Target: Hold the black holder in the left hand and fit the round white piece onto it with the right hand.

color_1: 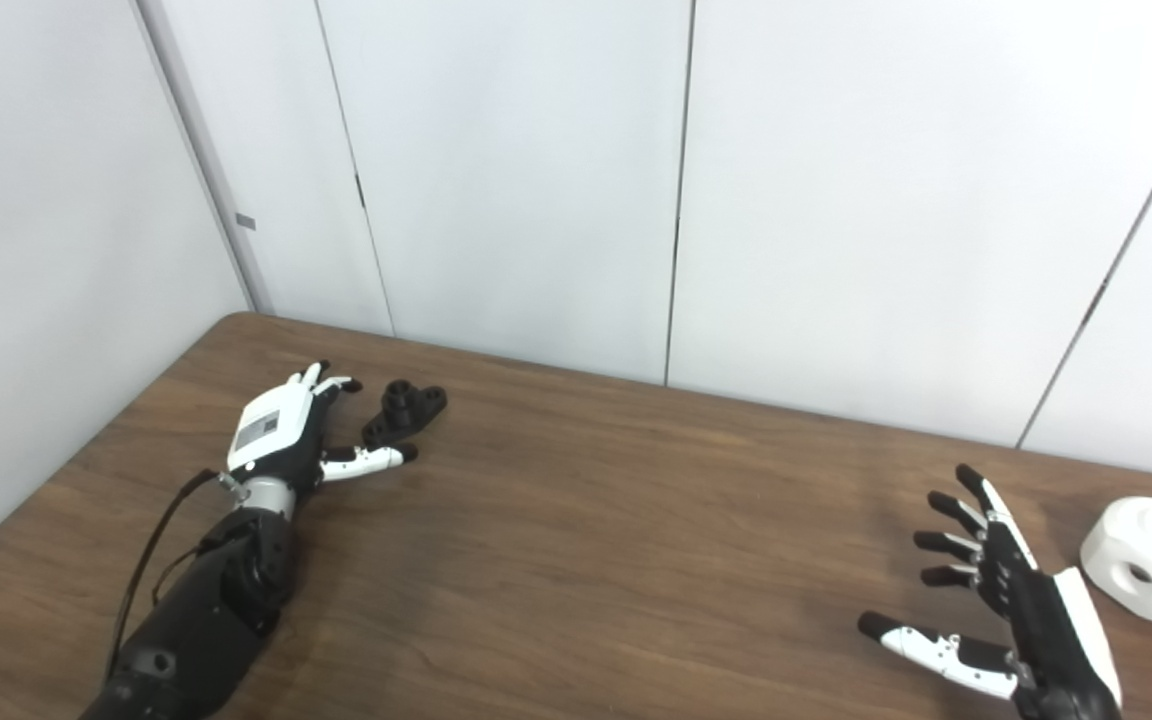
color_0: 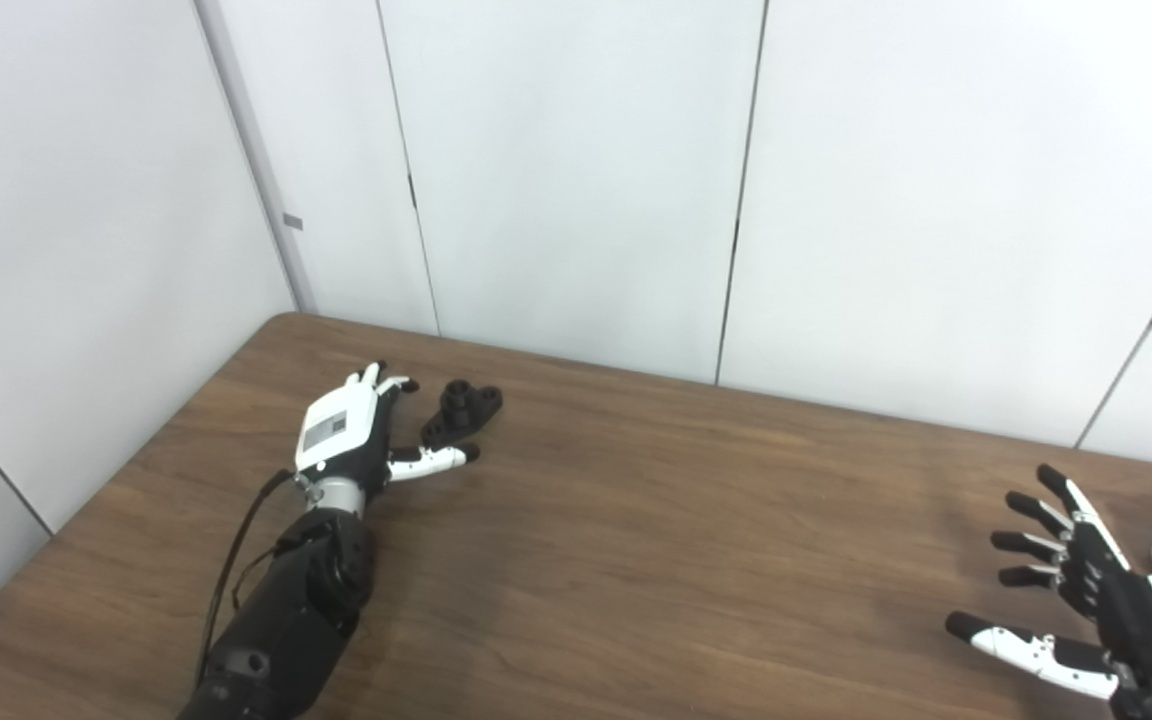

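While the holder lies on the table just beyond the left hand, nothing is grasped: both hands are spread and empty. A sound pickup would, I judge, bring the left fingers around the holder's base, leaving its upright stub clear. Well away from the holder, the white piece sits just beside the right hand. Whether thumb and holder touch is hard to tell; the left eye view crops the white piece.

— Where does the black holder lie?
— On the wood table, far left, flat.
— And the round white piece?
— Far right, with 2 round holes visible.
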`<action>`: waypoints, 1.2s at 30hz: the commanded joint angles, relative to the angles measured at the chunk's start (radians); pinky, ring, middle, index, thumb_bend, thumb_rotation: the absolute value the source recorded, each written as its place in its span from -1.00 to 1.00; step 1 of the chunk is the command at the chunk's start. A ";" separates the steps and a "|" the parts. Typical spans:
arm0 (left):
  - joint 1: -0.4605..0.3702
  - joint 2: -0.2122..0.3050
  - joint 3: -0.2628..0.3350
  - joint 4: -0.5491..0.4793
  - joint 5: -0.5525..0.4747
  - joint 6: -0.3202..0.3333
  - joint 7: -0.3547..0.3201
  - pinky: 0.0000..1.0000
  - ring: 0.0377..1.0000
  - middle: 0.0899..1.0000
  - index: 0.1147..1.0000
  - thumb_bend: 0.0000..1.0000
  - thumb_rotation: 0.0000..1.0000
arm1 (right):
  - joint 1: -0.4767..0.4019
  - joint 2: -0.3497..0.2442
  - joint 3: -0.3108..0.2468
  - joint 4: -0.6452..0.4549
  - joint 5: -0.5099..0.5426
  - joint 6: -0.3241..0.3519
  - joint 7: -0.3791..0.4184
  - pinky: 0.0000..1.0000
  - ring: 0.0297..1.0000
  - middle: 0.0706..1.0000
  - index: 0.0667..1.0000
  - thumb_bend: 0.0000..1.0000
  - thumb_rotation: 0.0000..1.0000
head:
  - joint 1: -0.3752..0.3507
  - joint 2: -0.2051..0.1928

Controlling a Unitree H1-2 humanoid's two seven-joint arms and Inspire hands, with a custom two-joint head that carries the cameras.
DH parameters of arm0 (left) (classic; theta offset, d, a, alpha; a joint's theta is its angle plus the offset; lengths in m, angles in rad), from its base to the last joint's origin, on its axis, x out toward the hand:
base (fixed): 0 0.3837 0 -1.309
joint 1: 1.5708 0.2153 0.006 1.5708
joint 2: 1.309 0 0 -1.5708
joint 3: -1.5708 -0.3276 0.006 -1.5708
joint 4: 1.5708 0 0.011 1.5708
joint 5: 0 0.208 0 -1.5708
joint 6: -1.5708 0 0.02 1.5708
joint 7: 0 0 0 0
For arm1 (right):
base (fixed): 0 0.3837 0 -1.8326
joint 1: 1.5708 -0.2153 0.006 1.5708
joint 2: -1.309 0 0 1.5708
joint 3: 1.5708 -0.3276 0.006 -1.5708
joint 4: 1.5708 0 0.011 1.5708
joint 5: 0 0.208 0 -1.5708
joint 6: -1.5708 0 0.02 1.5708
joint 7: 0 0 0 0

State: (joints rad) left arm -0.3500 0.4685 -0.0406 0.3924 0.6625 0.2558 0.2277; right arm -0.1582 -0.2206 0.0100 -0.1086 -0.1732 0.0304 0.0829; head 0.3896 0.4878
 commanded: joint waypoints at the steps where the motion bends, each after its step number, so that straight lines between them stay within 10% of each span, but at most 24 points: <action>1: -0.047 0.022 0.003 0.011 0.020 0.014 0.044 0.88 1.00 1.00 0.62 1.00 0.19 | -0.023 -0.013 -0.011 -0.045 0.012 -0.019 0.002 0.26 0.51 0.74 0.91 0.13 -1.00 | 0.000 0.000; 17: -0.120 -0.017 -0.002 0.222 -0.057 -0.030 0.149 0.71 1.00 0.97 0.51 1.00 0.00 | -0.014 -0.018 -0.018 -0.074 0.013 0.023 0.008 0.32 0.55 0.75 0.90 0.14 -1.00 | -0.015 0.007; 36: -0.128 -0.049 -0.081 0.213 -0.085 -0.019 0.103 0.64 0.93 0.88 0.43 0.99 -0.13 | -0.006 -0.014 -0.019 -0.082 0.003 0.025 0.003 0.31 0.51 0.74 0.90 0.14 -1.00 | -0.023 0.027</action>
State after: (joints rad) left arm -0.4590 0.4387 -0.1032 0.5953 0.5960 0.2341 0.3806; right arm -0.1441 -0.2264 0.0003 -0.1601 -0.1723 0.0737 0.0932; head 0.3666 0.5139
